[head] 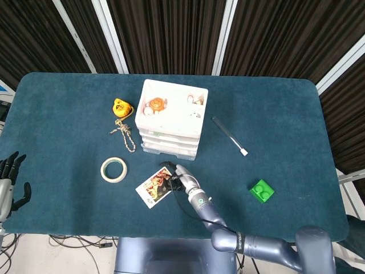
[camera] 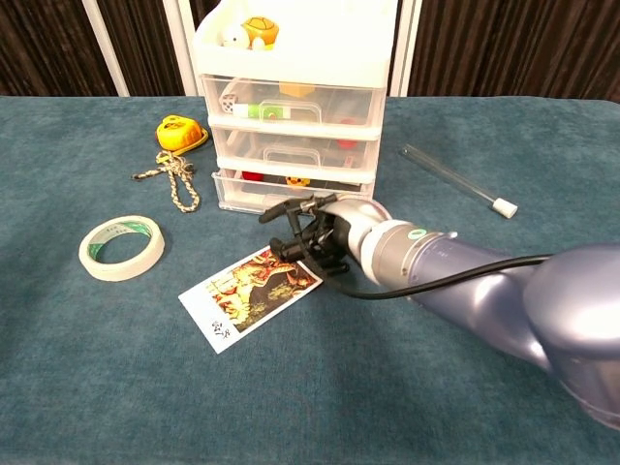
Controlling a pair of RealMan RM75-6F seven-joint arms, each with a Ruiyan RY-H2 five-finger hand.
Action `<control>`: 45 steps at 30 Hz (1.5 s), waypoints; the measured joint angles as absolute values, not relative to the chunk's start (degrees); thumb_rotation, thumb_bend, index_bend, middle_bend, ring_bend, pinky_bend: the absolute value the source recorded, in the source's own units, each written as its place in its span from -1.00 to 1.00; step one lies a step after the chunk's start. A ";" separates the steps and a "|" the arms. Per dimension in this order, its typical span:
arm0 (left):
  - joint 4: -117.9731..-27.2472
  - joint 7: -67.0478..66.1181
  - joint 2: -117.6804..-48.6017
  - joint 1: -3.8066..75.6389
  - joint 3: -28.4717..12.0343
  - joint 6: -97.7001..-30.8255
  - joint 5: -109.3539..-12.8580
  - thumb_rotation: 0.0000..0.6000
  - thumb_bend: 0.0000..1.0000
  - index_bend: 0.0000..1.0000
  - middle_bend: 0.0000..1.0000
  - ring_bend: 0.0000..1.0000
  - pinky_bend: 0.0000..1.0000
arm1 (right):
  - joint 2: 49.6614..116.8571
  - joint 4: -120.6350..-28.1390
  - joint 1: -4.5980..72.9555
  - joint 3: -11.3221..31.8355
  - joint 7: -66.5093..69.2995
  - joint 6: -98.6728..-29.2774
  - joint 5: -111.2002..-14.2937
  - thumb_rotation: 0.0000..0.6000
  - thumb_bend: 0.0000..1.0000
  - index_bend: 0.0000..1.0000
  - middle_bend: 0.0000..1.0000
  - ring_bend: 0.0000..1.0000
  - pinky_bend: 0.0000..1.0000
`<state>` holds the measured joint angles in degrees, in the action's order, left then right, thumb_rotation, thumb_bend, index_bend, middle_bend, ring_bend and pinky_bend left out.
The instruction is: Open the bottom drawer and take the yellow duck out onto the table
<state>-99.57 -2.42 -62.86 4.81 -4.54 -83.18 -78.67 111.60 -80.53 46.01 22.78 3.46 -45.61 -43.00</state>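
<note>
Right robot hand [camera: 312, 237] is sitting low over the worktop [head: 68, 108], just in front of the drawer unit [head: 174, 123], fingers curled in near the top corner of a picture card [camera: 250, 295]; can't tell whether it's actually pinching anything, and nothing shows clearly in the grip. Bottom drawer [camera: 291, 192] is lying directly beyond the robot hand, toward the far edge of the worktop, its front running left-right, so the pull needs to come straight back toward the near edge. In the chest view the drawer is looking partway out. Yellow duck [camera: 298, 181] is showing as a small yellow-orange shape through the clear drawer front, roughly mid-width, a little left of the robot hand's line. Left robot hand [head: 10, 181] is hanging off the near left corner with fingers apart, holding nothing, well apart from the unit, so the right one is clearly the nearer. Tape roll [camera: 121, 247] and rope [camera: 174, 179] are lying left of the unit, out of the pull path.
</note>
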 measured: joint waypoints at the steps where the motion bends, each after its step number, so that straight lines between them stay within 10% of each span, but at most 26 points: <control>1: -99.61 -2.45 -62.86 4.81 -4.52 -83.18 -78.68 1.00 0.16 -0.89 -1.00 -1.00 -1.00 | 111.17 -81.29 45.86 22.68 2.91 -46.42 -43.41 1.00 0.22 -0.56 1.00 1.00 1.00; 45: -99.59 -2.25 -62.86 4.77 -4.59 -83.24 -78.56 1.00 0.16 -0.88 -1.00 -1.00 -1.00 | 108.71 -80.82 51.11 21.82 -16.88 -54.16 -34.14 1.00 0.22 -0.68 1.00 1.00 1.00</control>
<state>-99.59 -2.25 -62.86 4.77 -4.59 -83.24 -78.56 108.71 -80.82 51.11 21.82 -16.88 -54.16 -34.14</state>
